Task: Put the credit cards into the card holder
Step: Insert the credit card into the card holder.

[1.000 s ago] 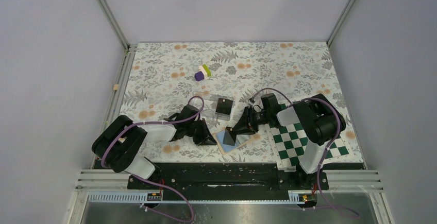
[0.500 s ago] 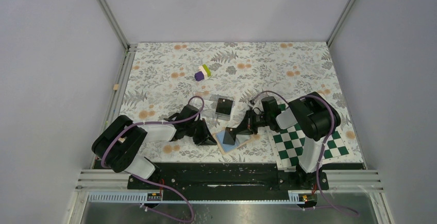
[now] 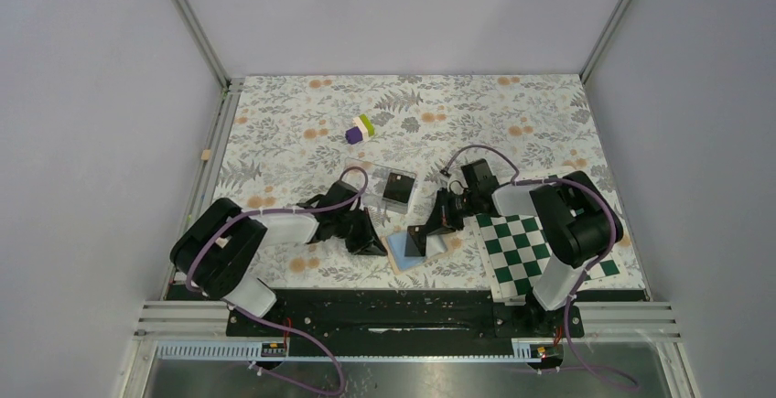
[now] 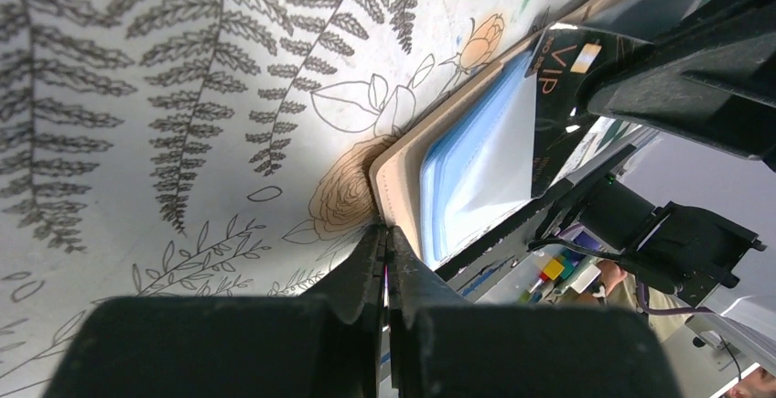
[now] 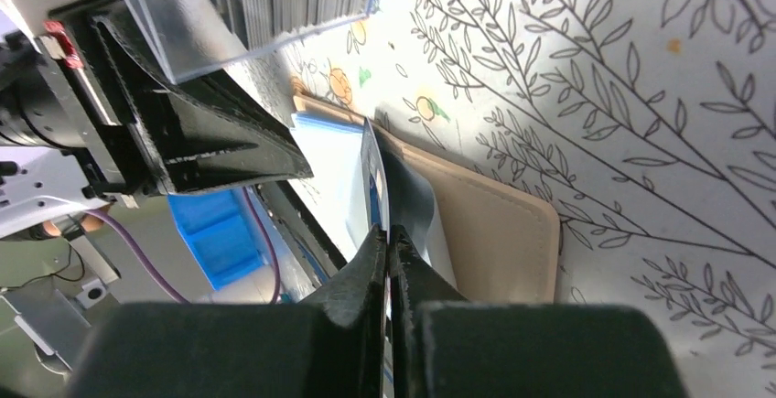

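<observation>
The right gripper [image 5: 386, 242] pinches a black credit card [image 4: 560, 87] on edge over the open card holder [image 3: 416, 265], near the 6 o'clock edge of the table [image 3: 274, 123]. The left gripper [image 4: 385, 242], closed and empty, touches the holder's 9 o'clock side. Next, I judge, the card must slide down into the holder.
</observation>
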Controlling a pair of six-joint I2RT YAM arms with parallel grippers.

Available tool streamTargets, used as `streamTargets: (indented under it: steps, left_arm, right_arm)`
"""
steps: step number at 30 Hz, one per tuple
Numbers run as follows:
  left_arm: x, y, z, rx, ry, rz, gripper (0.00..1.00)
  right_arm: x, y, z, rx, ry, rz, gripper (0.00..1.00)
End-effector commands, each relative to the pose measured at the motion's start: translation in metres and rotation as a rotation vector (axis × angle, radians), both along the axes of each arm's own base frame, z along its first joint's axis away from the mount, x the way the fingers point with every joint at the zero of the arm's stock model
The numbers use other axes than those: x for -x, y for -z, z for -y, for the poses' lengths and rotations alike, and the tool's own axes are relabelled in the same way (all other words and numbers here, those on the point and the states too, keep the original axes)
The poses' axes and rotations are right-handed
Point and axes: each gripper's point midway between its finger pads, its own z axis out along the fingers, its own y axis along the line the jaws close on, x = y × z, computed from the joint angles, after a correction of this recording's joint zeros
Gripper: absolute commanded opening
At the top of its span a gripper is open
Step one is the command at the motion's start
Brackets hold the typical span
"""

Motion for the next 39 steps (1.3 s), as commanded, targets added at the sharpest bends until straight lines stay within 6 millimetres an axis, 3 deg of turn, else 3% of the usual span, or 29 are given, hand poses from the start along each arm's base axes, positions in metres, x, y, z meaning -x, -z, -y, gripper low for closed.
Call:
streamTargets:
  steps: [1,14,30,39]
  left_arm:
    - [-0.007,0.014,-0.008,-0.092,0.018,0.019,0.0]
    - [-0.018,0.011,-0.01,-0.174,0.076,0.041,0.0]
    - [-0.017,0.015,-0.008,-0.174,0.086,0.023,0.0]
    - [-0.018,0.017,-0.006,-0.175,0.093,0.02,0.0]
  right_arm:
    - [0.018,0.012,0.018,0.128,-0.078,-0.021,0.0]
    - [0.02,-0.002,0.014,0.107,-0.142,-0.061,0.0]
    - [0.025,0.008,-0.006,0.034,-0.138,-0.133,0.0]
    - [0.022,0.009,-0.004,0.121,-0.182,-0.109,0.06]
